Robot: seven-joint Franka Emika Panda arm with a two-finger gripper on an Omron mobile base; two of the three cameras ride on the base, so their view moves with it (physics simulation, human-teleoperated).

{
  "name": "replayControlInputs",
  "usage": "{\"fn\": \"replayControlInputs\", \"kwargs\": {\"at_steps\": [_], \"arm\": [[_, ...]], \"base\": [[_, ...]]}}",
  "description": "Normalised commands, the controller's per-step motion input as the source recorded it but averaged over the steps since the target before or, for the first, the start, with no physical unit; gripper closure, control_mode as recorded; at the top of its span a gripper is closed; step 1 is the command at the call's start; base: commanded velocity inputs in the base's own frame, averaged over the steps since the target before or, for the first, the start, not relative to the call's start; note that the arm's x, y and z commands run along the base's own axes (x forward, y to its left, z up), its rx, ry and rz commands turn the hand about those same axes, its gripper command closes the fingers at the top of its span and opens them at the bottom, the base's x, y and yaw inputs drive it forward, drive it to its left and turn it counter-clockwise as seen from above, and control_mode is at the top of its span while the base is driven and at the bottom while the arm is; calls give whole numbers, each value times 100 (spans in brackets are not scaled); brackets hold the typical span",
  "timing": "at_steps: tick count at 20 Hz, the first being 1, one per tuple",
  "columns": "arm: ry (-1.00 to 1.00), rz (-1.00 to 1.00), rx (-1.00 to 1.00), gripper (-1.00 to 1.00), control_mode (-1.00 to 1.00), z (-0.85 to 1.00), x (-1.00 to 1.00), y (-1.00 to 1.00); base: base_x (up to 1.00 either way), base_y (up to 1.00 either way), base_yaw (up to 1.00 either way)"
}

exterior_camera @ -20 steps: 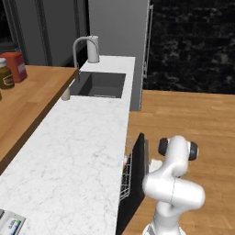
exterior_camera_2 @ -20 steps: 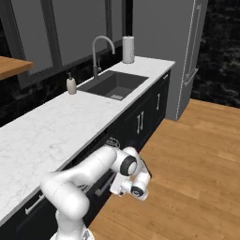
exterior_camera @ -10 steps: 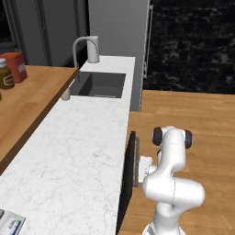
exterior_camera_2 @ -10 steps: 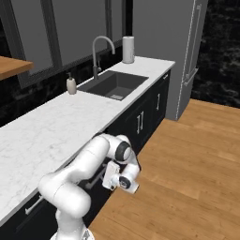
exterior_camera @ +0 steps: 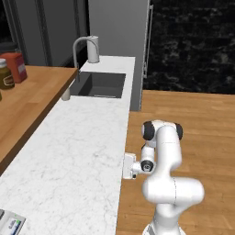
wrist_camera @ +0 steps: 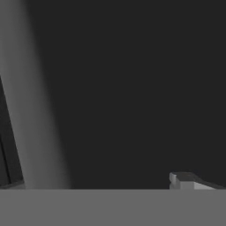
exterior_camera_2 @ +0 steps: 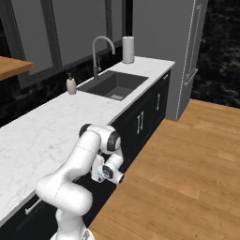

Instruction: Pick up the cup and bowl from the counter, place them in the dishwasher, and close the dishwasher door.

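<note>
The tool (exterior_camera: 130,165) stood with jaws apart, low against the dishwasher door (wrist_camera: 123,88), which lay flat-on straight ahead, at nine o'clock under the surface (exterior_camera: 78,156) edge.

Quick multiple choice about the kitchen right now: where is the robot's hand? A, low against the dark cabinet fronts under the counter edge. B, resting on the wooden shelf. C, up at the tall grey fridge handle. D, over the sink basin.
A: the tool sits low beside the dark cabinet fronts just under the counter edge, well short of the sink.
</note>
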Motion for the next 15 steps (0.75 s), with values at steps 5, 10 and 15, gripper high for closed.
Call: {"fn": "replayControlInputs", "kwargs": {"at_steps": [5, 10, 15], "arm": [[0, 0, 24, -100, -100, -100, 0, 94], [0, -2, 52, -100, -100, -100, -6, 71], [-6, 0, 82, -100, -100, -100, -4, 84]], "base": [[0, 0, 0], [0, 0, 0], [0, 0, 0]]}}
